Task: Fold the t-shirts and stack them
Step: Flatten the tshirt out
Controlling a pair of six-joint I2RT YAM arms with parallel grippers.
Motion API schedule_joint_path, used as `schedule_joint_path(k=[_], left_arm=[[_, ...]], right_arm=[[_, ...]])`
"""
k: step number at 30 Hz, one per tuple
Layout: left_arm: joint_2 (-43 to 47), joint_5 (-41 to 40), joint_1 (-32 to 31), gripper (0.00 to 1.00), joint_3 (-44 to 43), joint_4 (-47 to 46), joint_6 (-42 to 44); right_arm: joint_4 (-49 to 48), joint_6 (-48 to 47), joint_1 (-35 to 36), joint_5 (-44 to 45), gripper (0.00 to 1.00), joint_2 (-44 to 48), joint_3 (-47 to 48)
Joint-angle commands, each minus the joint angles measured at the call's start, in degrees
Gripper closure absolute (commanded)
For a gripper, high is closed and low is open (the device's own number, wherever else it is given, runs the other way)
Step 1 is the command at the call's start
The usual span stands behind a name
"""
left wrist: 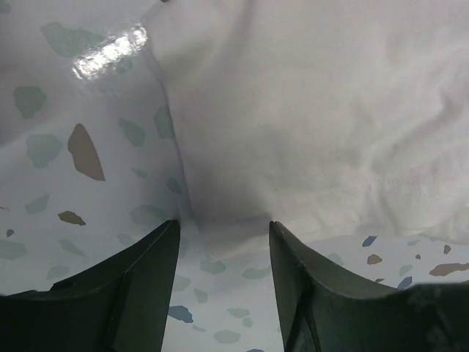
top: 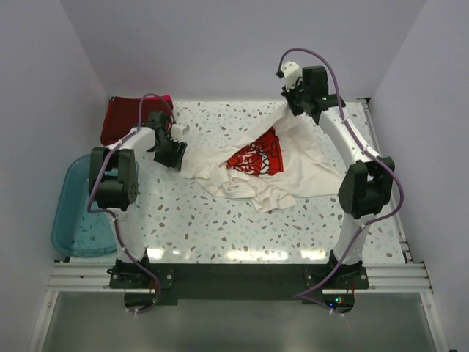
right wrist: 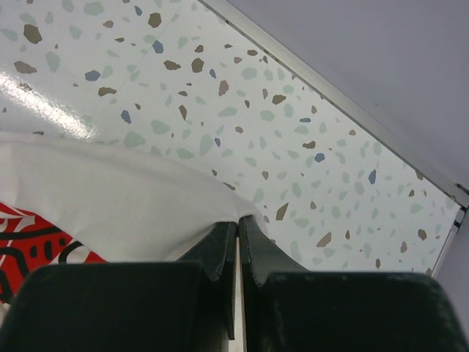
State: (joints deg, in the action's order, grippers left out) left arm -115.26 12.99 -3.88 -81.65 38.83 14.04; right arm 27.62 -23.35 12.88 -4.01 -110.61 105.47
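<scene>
A cream-white t-shirt point(top: 297, 167) with a red print panel point(top: 256, 155) lies crumpled across the middle of the table. My right gripper point(top: 293, 103) is shut on a corner of this shirt point(right wrist: 110, 191) at the far right and holds it stretched up off the table; the right gripper point(right wrist: 238, 220) shows cloth pinched between its tips. My left gripper point(top: 174, 155) is at the shirt's left edge. Its jaws point(left wrist: 223, 227) stand apart, low over the table, with the cloth's edge point(left wrist: 315, 110) just at the fingertips. A dark red shirt point(top: 124, 117) lies folded at the far left.
A translucent teal tub point(top: 77, 213) sits on the table's left edge beside the left arm. A metal rail point(right wrist: 344, 99) borders the table's far side, near the right gripper. Purple walls close in the back and sides.
</scene>
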Motion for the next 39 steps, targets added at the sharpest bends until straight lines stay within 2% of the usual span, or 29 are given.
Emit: schedule_joint_path(k=[1, 4, 5, 7, 8, 10, 11, 13, 14, 15, 16, 17, 18, 19, 21, 22, 25, 27, 29, 32, 33, 34, 35, 36, 37, 38, 39], left_arm=[[-1.02, -0.16, -1.92, 0.44, 1.49, 0.64, -0.68], [-1.89, -2.79, -2.27, 0.56, 2.46, -0.24, -0.77], [-2.33, -3.84, -2.36, 0.66, 2.02, -0.24, -1.03], [-3.47, -3.86, -2.36, 0.77, 0.71, 0.45, -1.04], [-3.91, -1.68, -2.19, 0.86, -1.65, 1.24, -1.30], [-4.79, 0.62, -2.10, 0.98, -5.52, 1.69, -1.21], [-5.06, 4.63, -2.10, 0.99, -11.28, 1.78, -0.78], [-6.90, 7.29, -2.27, 1.00, -18.42, 0.12, -0.68], [-7.95, 9.14, -2.36, 1.00, -27.77, -0.07, -0.86], [-10.92, 9.76, -2.36, 1.00, -33.26, -0.16, -1.21], [-12.60, 10.12, -2.45, 1.00, -39.06, -0.51, -1.91], [-14.36, 12.47, -2.27, 1.00, -50.51, -1.12, -3.92], [-16.38, 12.84, -2.27, 1.00, -55.24, -2.52, -5.33], [-16.31, 12.93, -2.27, 1.00, -58.33, -8.53, -6.91], [-10.47, 14.69, -2.01, 1.00, -56.19, -19.52, -12.61], [-7.46, 13.47, -1.57, 1.00, -48.94, -33.50, -17.42], [1.52, 11.28, -0.96, 1.00, -40.54, -56.93, -23.86], [2.50, 9.95, -0.69, 1.00, -43.58, -59.21, -25.11], [2.50, 10.03, 0.62, 1.00, -48.60, -59.04, -27.75], [4.60, 12.84, 2.64, 1.00, -45.73, -57.29, -28.90], [7.22, 14.06, 3.00, 1.00, -43.01, -56.33, -28.90], [8.72, 16.60, 3.87, 1.00, -36.20, -55.54, -28.11], [12.39, 18.02, 3.88, 1.00, -32.21, -55.01, -27.50], [14.26, 19.51, 5.27, 1.00, -28.00, -54.65, -26.88], [16.19, 22.31, 6.59, 1.00, -19.77, -53.61, -25.31], [19.78, 23.73, 7.47, 1.00, -15.95, -52.81, -24.51], [21.29, 25.40, 8.27, 1.00, -9.30, -50.02, -23.63]], right_arm=[[-0.73, -0.82, -0.75, -0.91, 1.00, 2.32, 0.96], [-0.11, -0.73, -1.19, -1.26, 1.00, 2.50, 0.96], [0.24, -0.73, -1.46, -1.44, 1.00, 2.50, 1.05], [1.73, -0.20, -2.60, -1.87, 1.00, 2.33, 1.66], [2.00, -0.03, -3.12, -2.05, 1.00, 2.06, 2.02], [2.70, 0.33, -5.14, -2.32, 1.00, 1.36, 3.33], [2.53, 0.33, -5.76, -1.88, 1.00, 0.92, 4.03], [1.75, 0.41, -8.13, -1.35, 1.00, -0.13, 7.79], [1.39, 0.50, -9.79, -0.31, 1.00, -1.96, 9.82], [1.30, 1.37, -10.68, -0.03, 1.00, -2.94, 12.28], [1.73, 1.73, -11.38, 0.14, 1.00, -4.34, 18.39], [1.91, 2.17, -12.09, 0.23, 1.00, -6.53, 21.67], [2.09, 2.87, -12.70, 0.67, 1.00, -7.68, 24.93], [1.74, 3.31, -13.67, 0.84, 1.00, -8.39, 30.96], [-0.79, 5.07, -15.60, 1.46, 1.00, -8.93, 37.58], [-2.64, 5.86, -16.04, 1.72, 1.00, -8.40, 38.66], [-13.96, 9.63, -18.15, 2.43, 1.00, -1.92, 37.54], [-21.68, 10.69, -19.65, 2.34, 1.00, 4.13, 34.74], [-24.44, 9.83, -20.62, 1.20, 1.00, 7.76, 32.35], [-25.33, 8.59, -20.88, -3.26, 1.00, 16.36, 23.76], [-25.07, 6.41, -20.88, -4.85, 1.00, 18.82, 16.16], [-25.07, 5.52, -20.88, -6.26, 1.00, 24.50, 11.56], [-24.55, 1.51, -20.88, -10.10, 1.00, 27.43, 2.46], [-21.76, -0.62, -20.80, -11.88, 1.00, 30.25, -1.98], [-19.81, -2.55, -20.88, -14.77, 1.00, 36.54, -6.29], [-17.18, -7.79, -20.88, -16.02, 1.00, 39.47, -10.33], [-11.07, -10.02, -20.80, -16.99, 1.00, 43.07, -17.77]])
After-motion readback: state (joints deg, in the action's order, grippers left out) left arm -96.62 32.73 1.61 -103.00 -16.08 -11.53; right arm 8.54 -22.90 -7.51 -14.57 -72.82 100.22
